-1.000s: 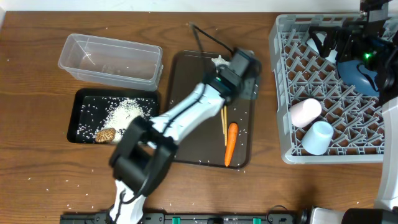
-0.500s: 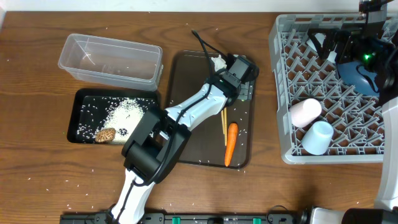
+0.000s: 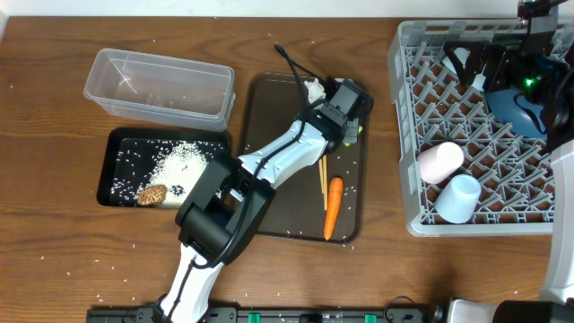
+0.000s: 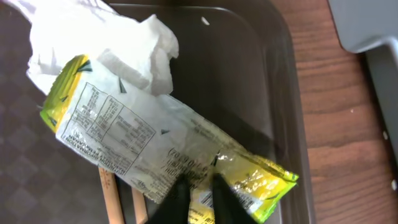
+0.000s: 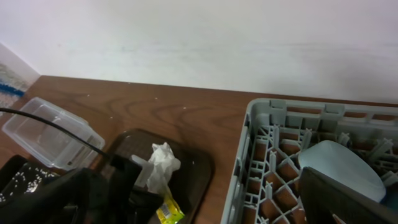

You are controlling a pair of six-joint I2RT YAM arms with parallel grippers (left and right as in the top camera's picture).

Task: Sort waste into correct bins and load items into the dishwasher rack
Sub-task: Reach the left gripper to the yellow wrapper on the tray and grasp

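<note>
Overhead, the left fingers [image 3: 351, 120] are down at the far right corner of the brown serving tray [image 3: 287, 211]. They sit over the wrapper [image 3: 358, 129], of which only a yellow-green sliver shows past the arm. The crumpled paper [image 3: 314, 88] lies just beside it, and the chopsticks [image 3: 323, 175] and carrot [image 3: 333, 206] lie nearer the front. The clear tub [image 3: 161, 85] stands well to the left, behind the black tray [image 3: 112, 135] of rice [image 3: 184, 161]. The right fingers [image 3: 475, 65] hang over the rack [image 3: 405, 135]. The left wrist view shows the wrapper lying slantwise, its upper end touching the paper and its middle across the chopsticks. The left fingers are drawn close and appear to pinch its lower edge, though the frame's bottom cuts off the contact itself. Held so near one end, the wrapper will likely dangle. It should rise straight up until it clears the paper, the sticks and the tray rim, then travel to the tub, which is probably its bin. In the right wrist view that arm's fingers are dark blurs at the lower corners, spread wide with nothing between them. A pale-blue dish in the rack is partly cut off.
</note>
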